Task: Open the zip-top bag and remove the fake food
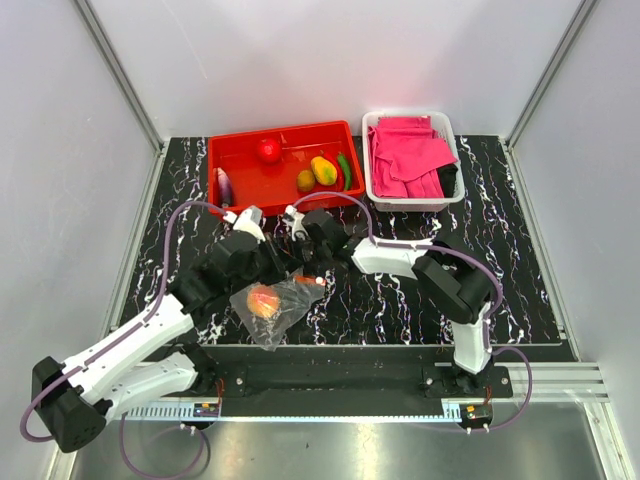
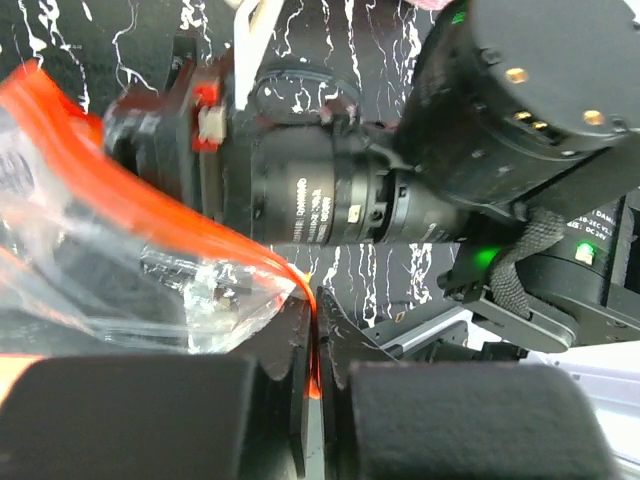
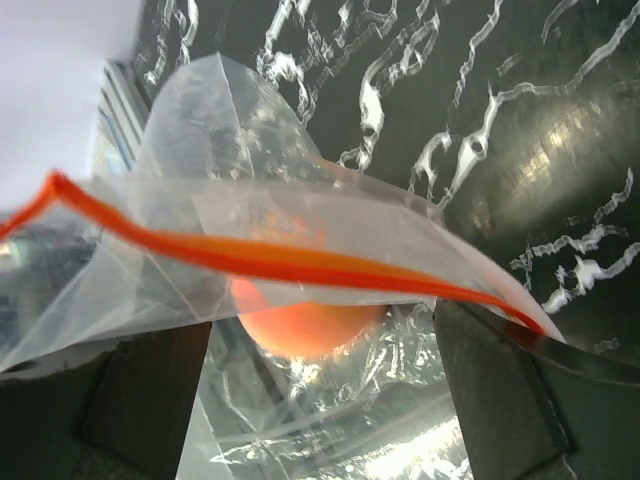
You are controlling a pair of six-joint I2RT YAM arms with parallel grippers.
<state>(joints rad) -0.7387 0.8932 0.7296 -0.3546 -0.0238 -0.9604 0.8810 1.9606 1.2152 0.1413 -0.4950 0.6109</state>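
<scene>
Left gripper (image 2: 316,332) clamps the bag's (image 1: 278,312) zip strip (image 3: 300,262) at mid-table (image 1: 500,285), right gripper (image 3: 322,340) gapes at its mouth, fruit (image 3: 305,325) inside: opening step, I judge; next needs the opposite lip pinched.

zip-top bag (image 2: 100,285) cut off at the left edge, orange fruit (image 3: 305,328) top hidden behind the zip strip (image 3: 300,265)

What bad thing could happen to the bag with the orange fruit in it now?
The left gripper pinches only a thin bit of the red strip of the zip-top bag, so the bag could slip out. The right gripper is open with the bag between its fingers. If it closes, it might grab plastic instead of the orange fruit.
</scene>
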